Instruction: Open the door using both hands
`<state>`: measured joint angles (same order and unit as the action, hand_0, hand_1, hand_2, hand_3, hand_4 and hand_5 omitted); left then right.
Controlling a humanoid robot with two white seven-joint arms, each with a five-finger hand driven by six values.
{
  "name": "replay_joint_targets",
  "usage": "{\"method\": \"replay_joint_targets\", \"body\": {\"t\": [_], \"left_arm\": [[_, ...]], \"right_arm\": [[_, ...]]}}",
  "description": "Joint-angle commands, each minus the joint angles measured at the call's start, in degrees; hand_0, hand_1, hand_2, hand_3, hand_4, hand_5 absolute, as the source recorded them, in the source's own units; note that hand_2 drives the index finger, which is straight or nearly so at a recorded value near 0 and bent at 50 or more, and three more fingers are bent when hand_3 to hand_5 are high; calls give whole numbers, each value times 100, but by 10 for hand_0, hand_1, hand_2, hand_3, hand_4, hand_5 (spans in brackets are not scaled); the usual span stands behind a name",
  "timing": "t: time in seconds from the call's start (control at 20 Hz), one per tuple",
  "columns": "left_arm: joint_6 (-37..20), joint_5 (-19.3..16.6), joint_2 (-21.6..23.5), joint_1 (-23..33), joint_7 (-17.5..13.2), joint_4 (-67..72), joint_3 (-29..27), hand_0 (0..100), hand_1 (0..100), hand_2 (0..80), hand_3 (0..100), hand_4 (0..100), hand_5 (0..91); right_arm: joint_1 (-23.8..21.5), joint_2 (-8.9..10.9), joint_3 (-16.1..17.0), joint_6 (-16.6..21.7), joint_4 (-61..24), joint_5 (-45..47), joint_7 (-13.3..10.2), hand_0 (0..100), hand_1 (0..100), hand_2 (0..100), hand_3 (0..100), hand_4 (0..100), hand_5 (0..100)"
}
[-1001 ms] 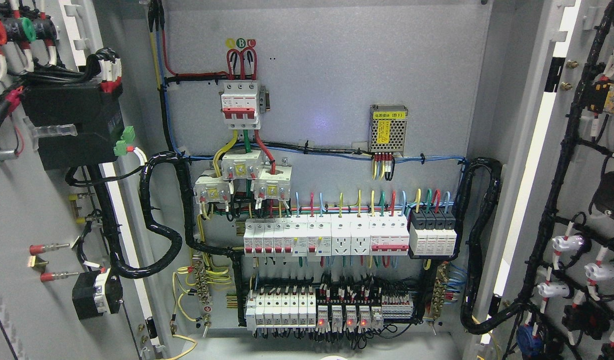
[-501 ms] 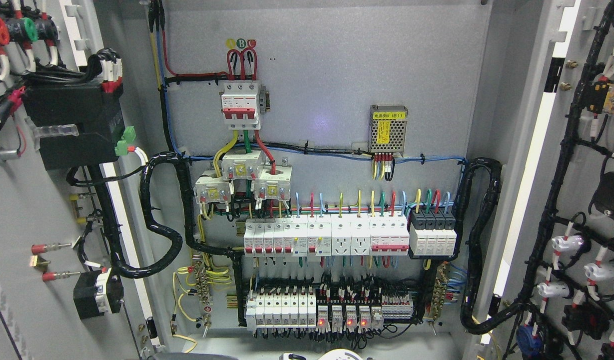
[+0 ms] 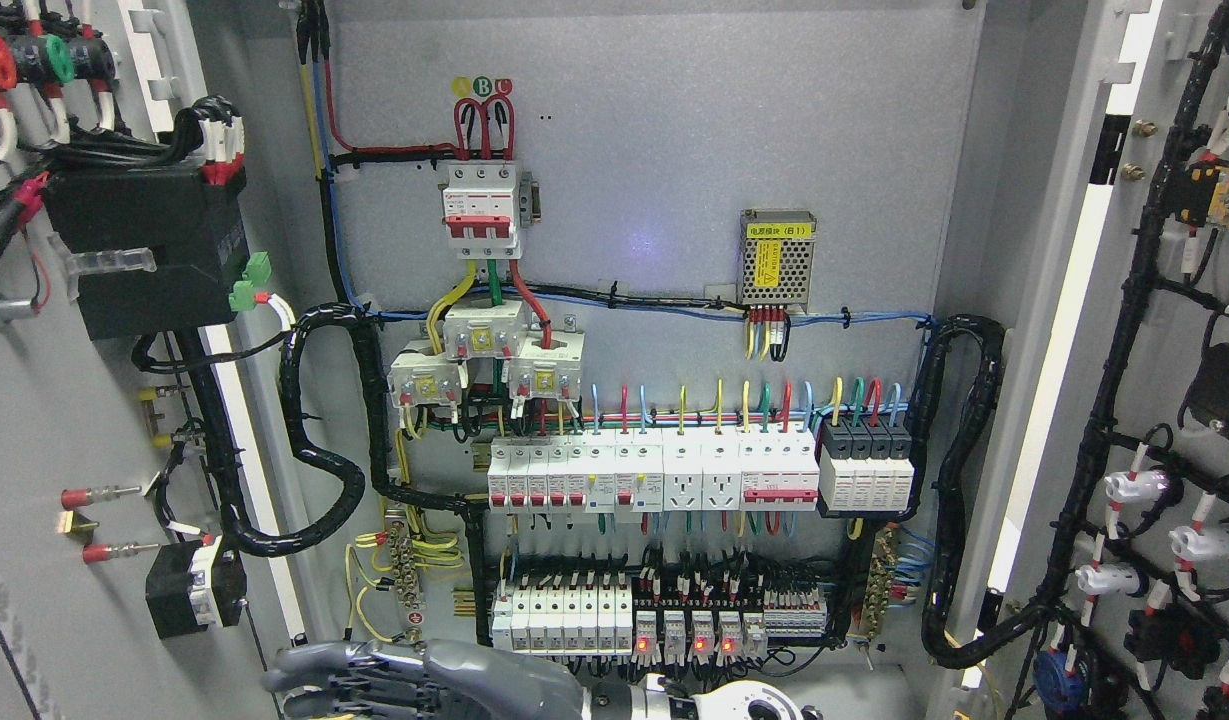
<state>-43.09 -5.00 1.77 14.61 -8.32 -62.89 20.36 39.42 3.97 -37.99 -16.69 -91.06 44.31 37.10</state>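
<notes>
**A:** Both doors stand wide open. The left door [image 3: 34, 400] is swung out at the left edge, its inner face carrying a black block [image 3: 144, 250] and bundled black cable. The right door [image 3: 1099, 330] is swung out at the right edge, with a wiring loom [image 3: 1124, 330] running down its inner face.

**B:** And between them?

**A:** The cabinet's grey back panel [image 3: 674, 120], far side. There's a red-and-white breaker [image 3: 482, 208] up top and a small meshed power supply [image 3: 777, 258] to its right. A row of white breakers [image 3: 654, 475] runs across the middle, and lower down there are relays with red lamps lit [image 3: 684, 640].

**B:** Any hands?

**A:** One. The right hand [image 3: 414, 680] lies low at the near bottom edge, its wrist [image 3: 754, 705] right of centre and its grey fingers [image 3: 314, 670] pointing left toward the left door's lower corner.

**B:** Gripping?

**A:** No. The fingers are loosely bent and relaxed, holding nothing, and the hand is apart from both doors.
</notes>
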Motion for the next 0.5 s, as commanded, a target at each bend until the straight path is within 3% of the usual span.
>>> {"method": "replay_joint_targets", "body": {"t": [0.0,0.15,0.45], "left_arm": [[-1234,-115,210,-28,-21,-2386,451,120,556,0,0,0,0],[-1807,-106,201,-72,5,-2666,408,120,556,0,0,0,0],[-2291,-80,61,-396,40,-3545,118,120,556,0,0,0,0]], "right_arm": [[-451,306,1003,34,-148,-413,-141,56,142,0,0,0,0],[-820,323,1188,34,-604,-853,-395,56,142,0,0,0,0],[-1304,323,1495,52,-1089,-925,-686,56,142,0,0,0,0]]}}
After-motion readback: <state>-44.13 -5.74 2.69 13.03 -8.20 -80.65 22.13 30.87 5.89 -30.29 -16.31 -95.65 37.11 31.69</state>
